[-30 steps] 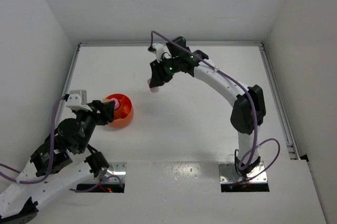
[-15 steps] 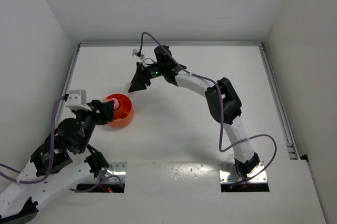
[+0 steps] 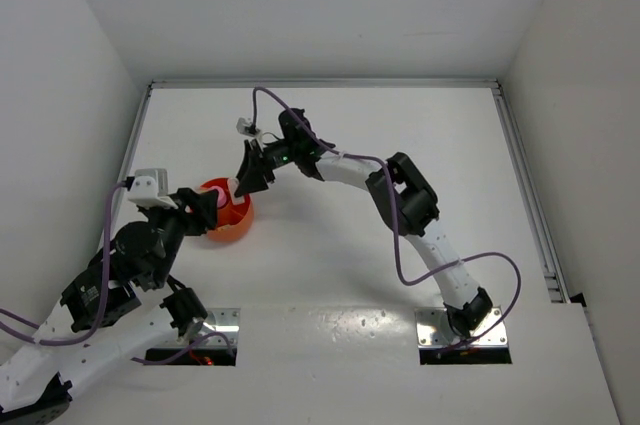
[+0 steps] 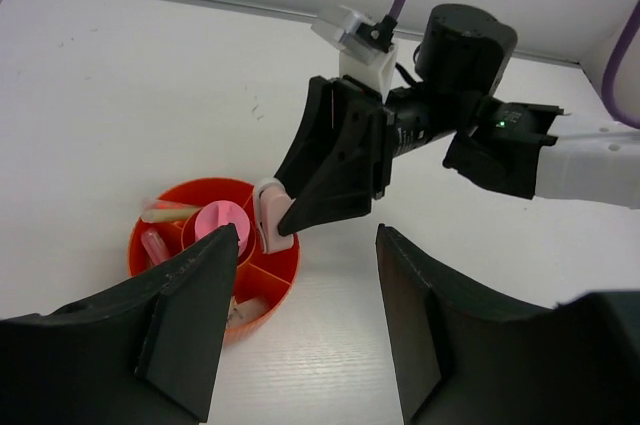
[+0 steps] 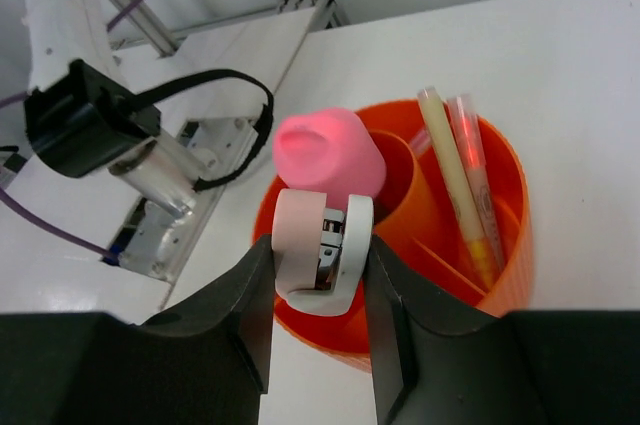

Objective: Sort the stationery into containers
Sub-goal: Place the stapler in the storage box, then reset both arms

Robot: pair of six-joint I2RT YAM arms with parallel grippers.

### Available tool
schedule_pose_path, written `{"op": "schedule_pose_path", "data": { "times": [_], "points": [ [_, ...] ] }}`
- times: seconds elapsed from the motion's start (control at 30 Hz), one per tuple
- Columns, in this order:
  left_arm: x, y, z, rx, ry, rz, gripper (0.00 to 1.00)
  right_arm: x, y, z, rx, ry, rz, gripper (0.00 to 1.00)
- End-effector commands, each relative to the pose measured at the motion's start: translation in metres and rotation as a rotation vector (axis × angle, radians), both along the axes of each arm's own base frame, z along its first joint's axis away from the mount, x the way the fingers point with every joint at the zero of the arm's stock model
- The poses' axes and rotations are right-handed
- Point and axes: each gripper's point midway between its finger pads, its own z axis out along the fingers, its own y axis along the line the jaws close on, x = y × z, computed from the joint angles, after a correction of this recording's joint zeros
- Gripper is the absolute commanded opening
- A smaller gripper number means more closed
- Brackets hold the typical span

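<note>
The orange bowl (image 3: pixel 238 217) with inner dividers stands left of the table's middle. A pink capped cylinder (image 4: pixel 218 224) stands in its centre cup. A beige stick (image 5: pixel 450 177) and a pink stick (image 5: pixel 476 175) lie in one compartment, and small stubs lie in others. My right gripper (image 3: pixel 243 183) is shut on a small pale pink-and-white piece (image 5: pixel 322 250) with metal inside. It holds the piece just above the bowl's rim (image 4: pixel 285 263), beside the cylinder (image 5: pixel 330 150). My left gripper (image 4: pixel 300 345) is open and empty, high above the table near the bowl.
A metal rail (image 3: pixel 530 195) runs along the table's right edge. White walls close in the back and both sides. The left arm's body and cables (image 5: pixel 150 160) show just beyond the bowl in the right wrist view.
My right arm has swung left and down from the table's middle to the bowl, carrying the pink-and-white piece. The left arm has stayed where it was.
</note>
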Motion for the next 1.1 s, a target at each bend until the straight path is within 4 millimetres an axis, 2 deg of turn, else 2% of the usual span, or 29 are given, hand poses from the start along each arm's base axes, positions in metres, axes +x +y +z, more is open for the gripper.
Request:
{"op": "schedule_pose_path", "data": {
  "times": [0.0, 0.1, 0.17, 0.2, 0.23, 0.3, 0.33, 0.37, 0.47, 0.63, 0.7, 0.73, 0.77, 0.8, 0.83, 0.87, 0.9, 0.93, 0.97, 1.0, 1.03, 1.07],
  "points": [
    [0.003, -0.001, 0.005, -0.013, -0.017, 0.014, 0.63, 0.008, 0.009, 0.011, 0.084, -0.150, 0.028, 0.05],
    [0.003, -0.001, 0.005, -0.013, -0.017, 0.014, 0.63, 0.009, 0.010, 0.004, 0.067, -0.163, 0.033, 0.05],
    [0.003, -0.001, 0.005, -0.013, -0.017, 0.014, 0.63, 0.010, 0.008, -0.010, 0.025, -0.146, 0.030, 0.09],
    [0.003, -0.001, 0.005, -0.013, -0.017, 0.014, 0.63, 0.014, 0.009, -0.010, 0.032, -0.196, 0.028, 0.13],
    [0.003, -0.001, 0.005, -0.013, -0.017, 0.014, 0.63, 0.012, 0.013, -0.009, 0.026, -0.216, 0.029, 0.21],
    [0.003, -0.001, 0.005, -0.013, -0.017, 0.014, 0.63, 0.012, 0.010, -0.018, -0.006, -0.239, 0.038, 0.33],
    [0.003, -0.001, 0.005, -0.013, -0.017, 0.014, 0.63, 0.011, 0.008, -0.021, -0.015, -0.240, 0.042, 0.46],
    [0.003, -0.001, 0.005, -0.013, -0.017, 0.014, 0.63, 0.010, 0.006, -0.026, -0.039, -0.232, 0.037, 0.53],
    [0.003, -0.001, 0.005, -0.013, -0.017, 0.014, 0.63, 0.010, 0.004, -0.020, -0.040, -0.257, 0.037, 0.58],
    [0.003, -0.001, 0.005, -0.013, -0.017, 0.014, 0.63, 0.010, 0.002, -0.013, -0.048, -0.262, 0.030, 0.59],
    [0.003, -0.003, 0.007, -0.021, -0.021, 0.005, 0.63, 0.010, 0.002, -0.008, -0.055, -0.258, 0.020, 0.54],
    [0.003, -0.003, 0.007, -0.021, -0.021, 0.005, 0.63, 0.011, 0.003, 0.006, -0.039, -0.271, 0.015, 0.50],
    [0.003, -0.003, 0.007, -0.021, -0.021, 0.005, 0.63, 0.011, 0.001, 0.021, -0.046, -0.259, -0.007, 0.34],
    [0.003, -0.003, 0.007, -0.021, -0.021, 0.005, 0.63, 0.011, 0.001, 0.033, -0.048, -0.251, -0.025, 0.22],
    [0.003, -0.004, 0.007, -0.021, -0.020, -0.004, 0.63, 0.025, -0.007, 0.043, -0.082, -0.196, -0.098, 0.06],
    [0.003, -0.004, 0.007, -0.021, -0.020, -0.004, 0.60, 0.026, -0.011, 0.073, -0.089, -0.201, -0.138, 0.00],
    [0.003, -0.004, 0.009, -0.021, -0.028, -0.005, 0.57, 0.038, -0.021, 0.083, -0.128, -0.205, -0.210, 0.00],
    [0.004, -0.008, 0.009, -0.021, -0.027, -0.014, 0.51, 0.068, -0.030, 0.086, -0.222, -0.252, -0.405, 0.00],
    [0.004, -0.010, 0.011, -0.022, -0.026, -0.025, 0.44, 0.087, -0.043, 0.094, -0.284, -0.291, -0.546, 0.00],
    [0.005, -0.010, 0.013, -0.020, -0.035, -0.026, 0.28, 0.104, -0.059, 0.102, -0.339, -0.344, -0.672, 0.05],
    [0.009, -0.015, 0.008, 0.005, -0.014, -0.026, 0.22, 0.136, -0.099, 0.107, -0.450, -0.412, -0.909, 0.27],
    [0.010, -0.017, 0.009, 0.021, -0.010, -0.027, 0.19, 0.153, -0.126, 0.108, -0.502, -0.418, -1.043, 0.51]
  ]
}}
